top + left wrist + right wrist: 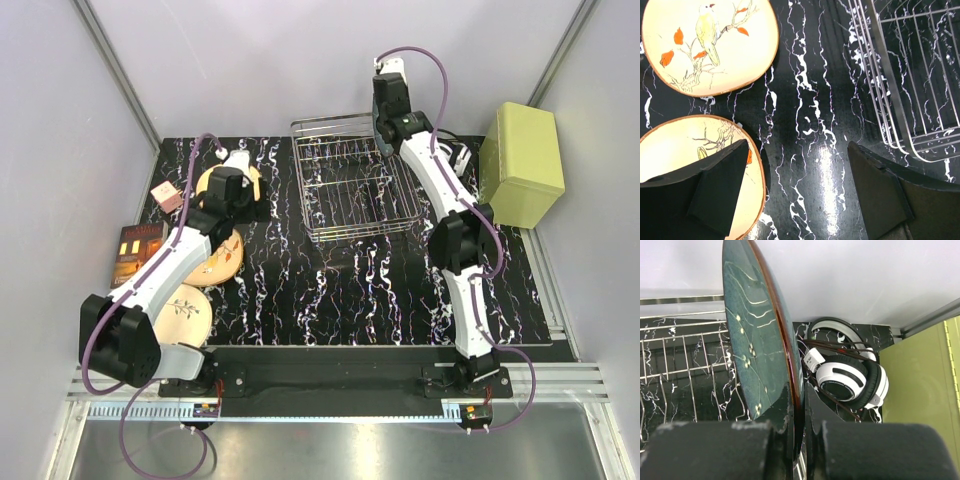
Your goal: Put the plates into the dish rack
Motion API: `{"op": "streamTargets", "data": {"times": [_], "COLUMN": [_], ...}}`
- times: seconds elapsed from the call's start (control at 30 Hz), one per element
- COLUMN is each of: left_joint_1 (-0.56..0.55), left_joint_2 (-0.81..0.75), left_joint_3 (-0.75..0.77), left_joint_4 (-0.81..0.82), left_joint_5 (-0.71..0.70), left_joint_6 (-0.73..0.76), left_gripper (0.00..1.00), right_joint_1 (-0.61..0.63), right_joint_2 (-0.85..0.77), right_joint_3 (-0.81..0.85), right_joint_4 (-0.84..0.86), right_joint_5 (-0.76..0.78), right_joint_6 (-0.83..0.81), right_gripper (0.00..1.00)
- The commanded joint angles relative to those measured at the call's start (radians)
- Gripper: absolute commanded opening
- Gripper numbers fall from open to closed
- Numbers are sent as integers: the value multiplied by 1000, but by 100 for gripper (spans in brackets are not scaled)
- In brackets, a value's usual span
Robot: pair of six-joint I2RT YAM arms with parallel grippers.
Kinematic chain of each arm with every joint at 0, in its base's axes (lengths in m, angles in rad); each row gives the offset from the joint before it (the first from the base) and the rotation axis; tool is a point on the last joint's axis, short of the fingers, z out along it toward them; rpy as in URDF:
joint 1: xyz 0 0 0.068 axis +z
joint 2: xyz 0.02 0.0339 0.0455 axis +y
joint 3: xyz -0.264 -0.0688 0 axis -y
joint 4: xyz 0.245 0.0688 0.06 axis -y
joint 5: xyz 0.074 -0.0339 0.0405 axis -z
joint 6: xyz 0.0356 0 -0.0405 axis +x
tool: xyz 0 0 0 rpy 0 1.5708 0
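The dish rack [352,232] stands mid-table. My right pincer [800,440] pinches the teal plate [760,355] on edge by its rim at the rack's far corner — a thin grip; it could pivot or slip. My left pincer [800,190] hangs spread near the cream plates [715,45].

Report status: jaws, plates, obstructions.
Right jaws shut on teal plate, upright at far corner of rack. Left jaws open, above tan plates, three on table. Headphones beside rack.
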Motion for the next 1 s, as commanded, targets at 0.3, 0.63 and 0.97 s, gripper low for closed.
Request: {"op": "streamTargets", "data": {"times": [0.3,0.63,0.97], "left_joint_1": [4,4,11], "left_joint_2": [-17,-11,-37], "left_joint_3": [-23,-8,-15], "left_joint_4": [47,52,44], "left_joint_5": [-11,-30,-41], "left_joint_6": [-12,-1,22], "left_gripper": [85,88,90], "right_joint_1": [31,31,31], "right_joint_2": [-11,49,34], "right_joint_3": [-20,-15,-49], "right_joint_4": [134,133,133], "right_joint_5": [127,141,131], "right_joint_6": [9,14,-23], "right_gripper": [0,3,48]}}
